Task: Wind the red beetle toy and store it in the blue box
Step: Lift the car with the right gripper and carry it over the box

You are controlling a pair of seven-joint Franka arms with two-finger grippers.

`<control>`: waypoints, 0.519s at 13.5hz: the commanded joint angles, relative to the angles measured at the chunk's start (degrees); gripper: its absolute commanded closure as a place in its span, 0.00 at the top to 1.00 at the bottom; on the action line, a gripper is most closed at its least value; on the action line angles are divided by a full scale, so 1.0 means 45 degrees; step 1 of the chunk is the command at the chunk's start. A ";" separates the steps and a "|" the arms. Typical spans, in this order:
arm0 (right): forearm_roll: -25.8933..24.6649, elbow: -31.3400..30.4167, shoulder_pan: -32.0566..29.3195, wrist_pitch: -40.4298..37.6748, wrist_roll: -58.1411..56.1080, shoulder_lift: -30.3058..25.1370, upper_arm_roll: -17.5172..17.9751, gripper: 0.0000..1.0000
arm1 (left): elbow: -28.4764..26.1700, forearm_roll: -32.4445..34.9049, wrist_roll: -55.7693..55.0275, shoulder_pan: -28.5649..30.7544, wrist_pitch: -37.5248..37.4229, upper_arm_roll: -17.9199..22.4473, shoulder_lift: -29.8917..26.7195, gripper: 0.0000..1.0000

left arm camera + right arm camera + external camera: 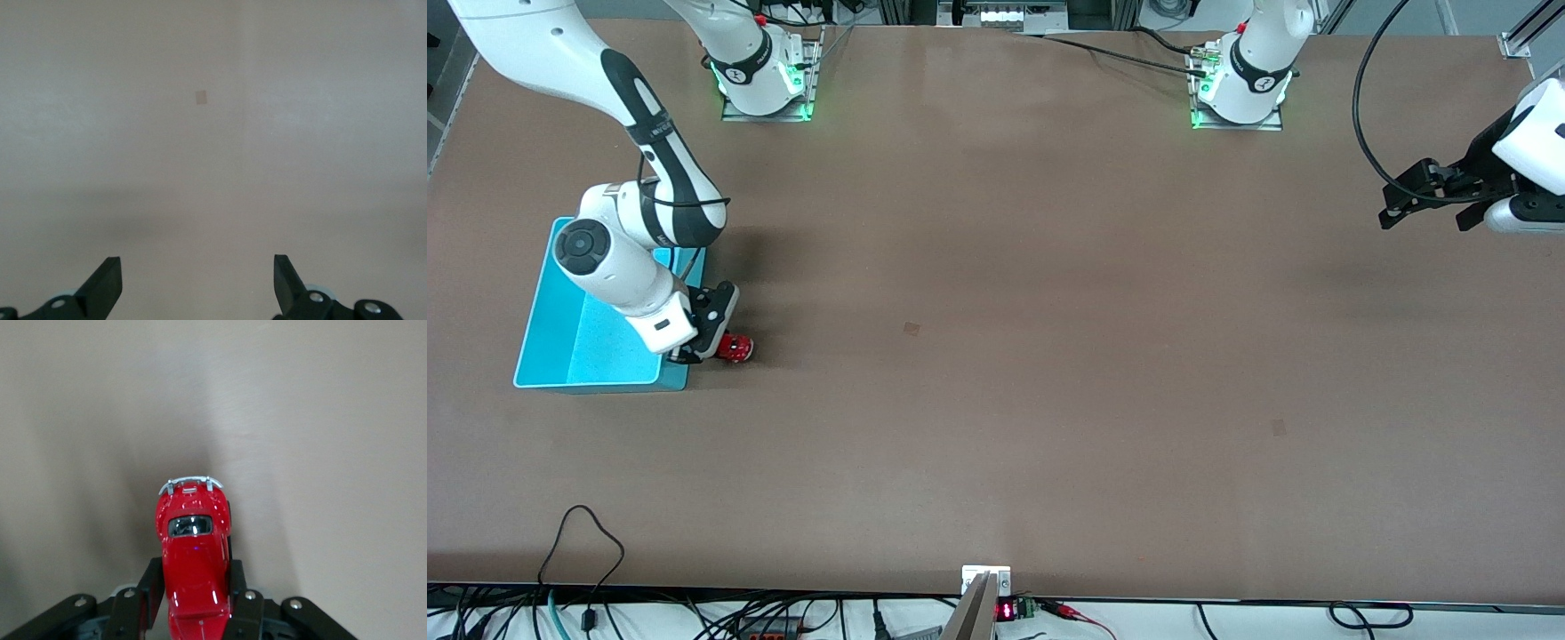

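From the high camera facing the robots, the right hand (710,342) is held up a little above the brown surface (996,356), just beside the blue box (560,347) at the right arm's end. Its fingers are pinching the red beetle toy (735,348), which is showing as a small red spot at the fingertips, outside the box and close to the box corner nearest the camera. The box looks bare inside, as far as the arm over it lets me see. The left hand (1427,203) is hanging over the surface at the left arm's end, well apart from all this; that arm is waiting.

In the left wrist view, the left hand (197,283) is showing two dark fingers standing spread wide with nothing between them, only bare surface below and a small tan mark (201,97) farther off.

In the right wrist view, the right hand (193,597) is gripping the red beetle toy (193,553) by its sides, one finger pressing each flank. The car's silvery bumper (194,482) is pointing away from the hand, and its wheels are lifted clear of the surface.

As I judge it, the grasp is made and little else. Whether the toy is wound I cannot tell from here. It is not yet stored: the lift over the box wall and the release inside are both left to do.
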 commanded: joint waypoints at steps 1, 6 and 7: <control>0.0024 -0.0110 0.0178 -0.1026 0.2530 -0.1374 0.0089 0.00 | -0.0172 0.0065 -0.0092 0.0072 -0.0142 0.0069 -0.0235 1.00; 0.0179 -0.0090 -0.0464 -0.2471 0.6752 -0.2782 0.0031 0.00 | 0.0004 0.0085 -0.0344 0.0169 -0.0298 0.0088 -0.0235 1.00; 0.0219 -0.0090 -0.0581 -0.2842 0.7571 -0.2997 -0.0008 0.00 | 0.0004 0.0085 -0.0501 0.0189 -0.0317 0.0088 -0.0235 1.00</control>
